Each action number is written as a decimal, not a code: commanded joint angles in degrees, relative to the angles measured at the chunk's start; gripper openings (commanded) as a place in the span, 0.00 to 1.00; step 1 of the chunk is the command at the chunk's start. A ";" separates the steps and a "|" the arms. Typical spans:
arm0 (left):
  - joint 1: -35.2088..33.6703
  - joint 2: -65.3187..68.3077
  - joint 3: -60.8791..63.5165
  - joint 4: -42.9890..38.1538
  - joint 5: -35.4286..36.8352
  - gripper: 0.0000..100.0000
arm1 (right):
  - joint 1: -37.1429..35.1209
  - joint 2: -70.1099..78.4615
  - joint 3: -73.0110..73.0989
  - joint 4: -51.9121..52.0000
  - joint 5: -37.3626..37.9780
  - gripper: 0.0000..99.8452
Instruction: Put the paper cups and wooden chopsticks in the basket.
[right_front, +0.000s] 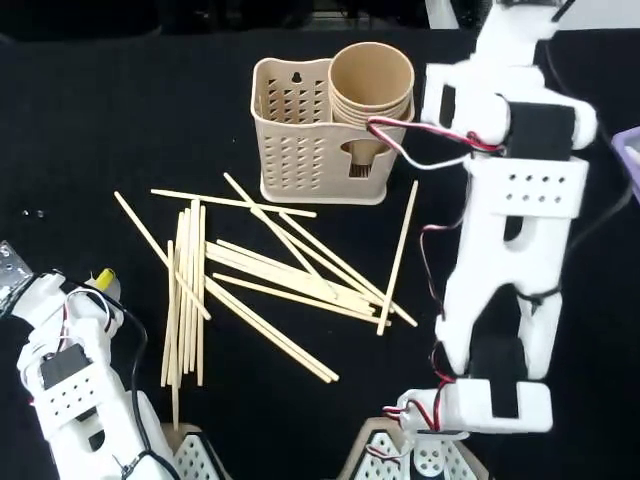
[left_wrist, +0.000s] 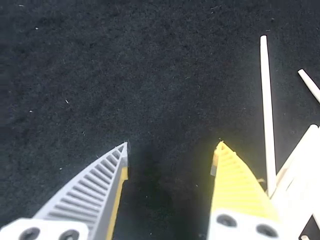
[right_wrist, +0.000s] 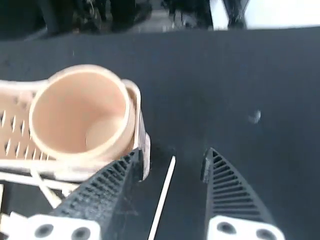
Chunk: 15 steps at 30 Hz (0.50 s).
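A stack of paper cups (right_front: 370, 78) stands in the right compartment of the beige slotted basket (right_front: 300, 140). Several wooden chopsticks (right_front: 270, 275) lie scattered on the black table in front of it. My right gripper (right_wrist: 172, 152) is open just beside the basket's right end, next to the cups (right_wrist: 80, 117). One chopstick (right_wrist: 162, 197) lies on the table below the gap between its black fingers. My left gripper (left_wrist: 171, 147) is open and empty, low over bare cloth at the front left. Chopsticks (left_wrist: 267, 110) lie just beside its yellow finger (left_wrist: 235, 185).
The basket's left compartment (right_front: 290, 95) holds nothing that I can see. The right arm's white body (right_front: 510, 230) stretches along the table's right side. Bare black cloth spreads over the far left and behind the basket.
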 joint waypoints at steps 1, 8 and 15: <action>-0.04 -0.88 -3.12 -0.88 0.09 0.26 | -0.70 -4.79 -3.30 9.85 0.62 0.19; -0.04 -0.88 -3.03 -0.88 0.00 0.26 | -6.68 -12.79 11.91 13.01 11.08 0.19; -0.04 -0.88 -3.03 -0.88 0.00 0.26 | -3.69 -29.85 48.92 6.15 20.31 0.19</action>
